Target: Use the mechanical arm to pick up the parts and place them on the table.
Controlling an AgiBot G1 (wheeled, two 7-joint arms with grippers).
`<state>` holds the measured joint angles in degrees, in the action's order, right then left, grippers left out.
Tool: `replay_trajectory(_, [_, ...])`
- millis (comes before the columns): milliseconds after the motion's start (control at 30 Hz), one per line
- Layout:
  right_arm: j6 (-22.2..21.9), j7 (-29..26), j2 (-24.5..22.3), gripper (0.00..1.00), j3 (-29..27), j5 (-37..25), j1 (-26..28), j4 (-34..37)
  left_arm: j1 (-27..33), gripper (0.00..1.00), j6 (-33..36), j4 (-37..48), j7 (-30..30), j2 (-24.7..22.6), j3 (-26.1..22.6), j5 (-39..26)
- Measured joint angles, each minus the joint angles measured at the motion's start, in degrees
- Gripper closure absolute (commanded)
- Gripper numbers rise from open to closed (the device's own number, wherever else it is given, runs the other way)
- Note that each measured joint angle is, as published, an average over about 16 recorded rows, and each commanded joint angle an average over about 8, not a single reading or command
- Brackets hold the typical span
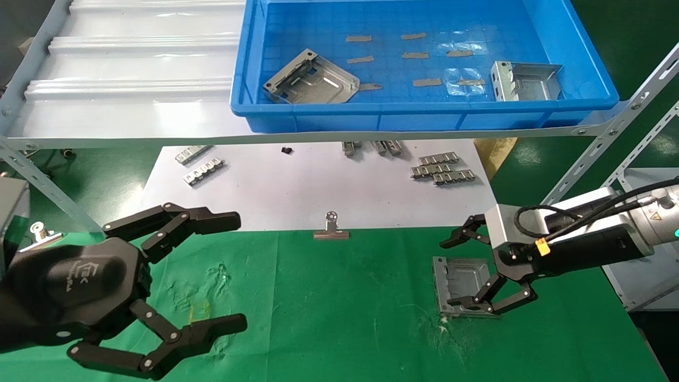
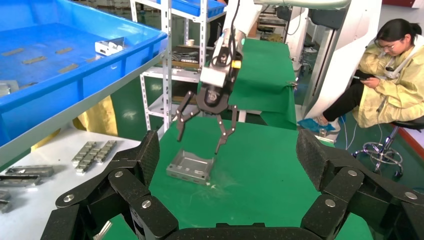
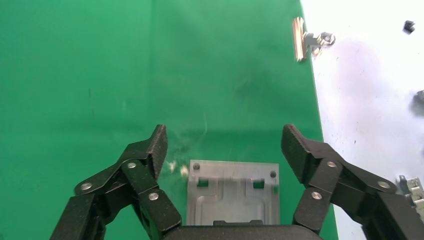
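One silver stamped part (image 1: 457, 278) lies flat on the green table (image 1: 345, 318), at the right. My right gripper (image 1: 448, 273) is open just above it, fingers spread to either side, holding nothing. The right wrist view shows the part (image 3: 232, 192) between the open fingers (image 3: 155, 147), and the left wrist view shows it (image 2: 190, 166) below that gripper (image 2: 198, 144). Two more parts (image 1: 313, 79) (image 1: 525, 82) lie in the blue bin (image 1: 424, 114) on the shelf. My left gripper (image 1: 236, 271) is open and empty, parked above the table's front left.
A white paper sheet (image 1: 318, 191) holds ridged metal strips (image 1: 443, 168) (image 1: 204, 171) and a binder clip (image 1: 331, 229) at its front edge. The pale ribbed shelf (image 1: 132, 69) overhangs the paper. Slanted shelf struts (image 1: 610, 138) stand at the right.
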<state>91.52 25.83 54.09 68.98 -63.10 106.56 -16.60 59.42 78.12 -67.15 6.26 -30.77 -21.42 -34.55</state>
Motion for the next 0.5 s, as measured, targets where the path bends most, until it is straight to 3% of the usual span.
replay_trajectory(500, [-1.41,-8.69,-4.53,0.00,-12.59,5.00,-10.72,-13.58,0.00,0.00,0.00,0.00,0.00,0.00,0.00,0.00])
